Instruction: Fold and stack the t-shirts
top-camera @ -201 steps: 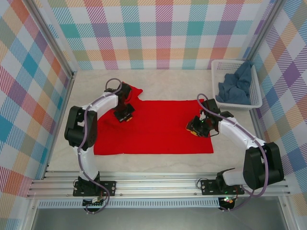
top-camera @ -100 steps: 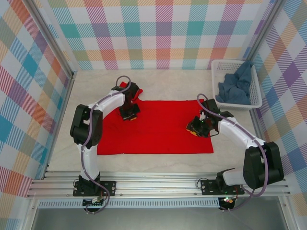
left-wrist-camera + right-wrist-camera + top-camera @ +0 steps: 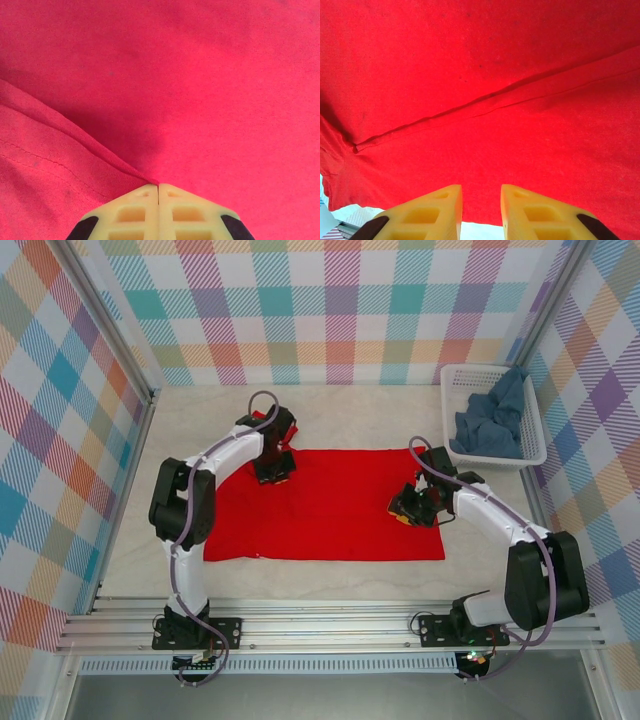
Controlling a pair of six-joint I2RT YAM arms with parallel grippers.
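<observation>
From above, the red t-shirt (image 3: 340, 510) lies spread flat across the middle of the counter (image 3: 380, 410). One sleeve sticks out at its far left corner. The left tool (image 3: 274, 476) sits low on that corner, just beside the sleeve. The right tool (image 3: 403, 512) is over the right part of the shirt. The blue-grey t-shirt (image 3: 490, 425) is bunched up inside the white basket (image 3: 444, 410) at the far right of the counter, well apart from the red one.

At the left wrist, the fingers are pressed together, nipping the end of a raised fold of red cloth that runs away to the left.

At the right wrist, the fingers stand apart with a narrow gap. Their tips are at the hem of the red t-shirt, and a long crease crosses the cloth beyond. I can't tell whether they touch it.
</observation>
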